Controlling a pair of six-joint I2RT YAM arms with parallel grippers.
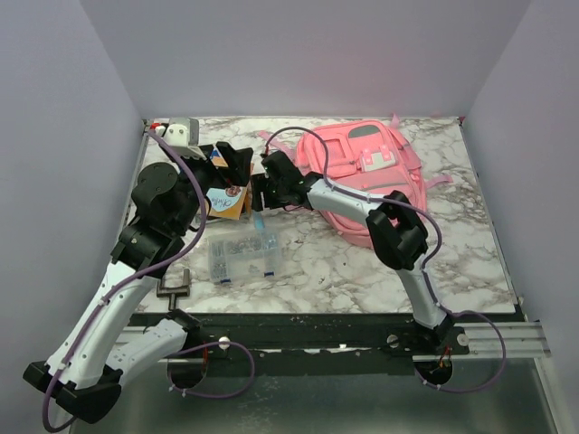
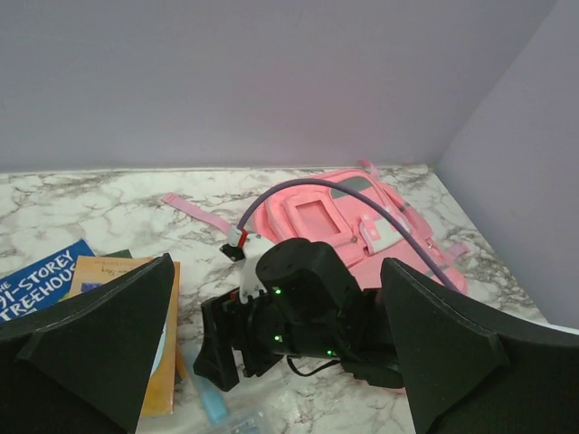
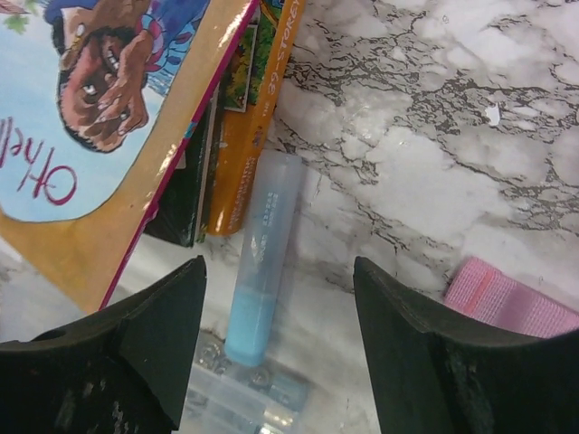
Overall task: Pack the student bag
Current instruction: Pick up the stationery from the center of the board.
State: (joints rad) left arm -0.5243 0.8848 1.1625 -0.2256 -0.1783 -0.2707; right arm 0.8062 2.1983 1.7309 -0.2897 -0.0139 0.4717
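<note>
We see the marble bench point(image 1: 362, 271) carrying the pink student bag point(image 1: 371, 172), which lies flat at the far right with its front pockets up. Left of it sits a stack of books point(image 1: 228, 201), and nearer us a clear compartment box point(image 1: 242, 258). The left pincer point(image 2: 271, 362) hangs spread wide above the books, gripping nothing. The right pincer point(image 3: 280, 362) stands parted and empty over a pale blue tube point(image 3: 262, 262) lying beside the books.

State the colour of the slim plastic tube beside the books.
Light blue tube; clearest in the right wrist view.
</note>
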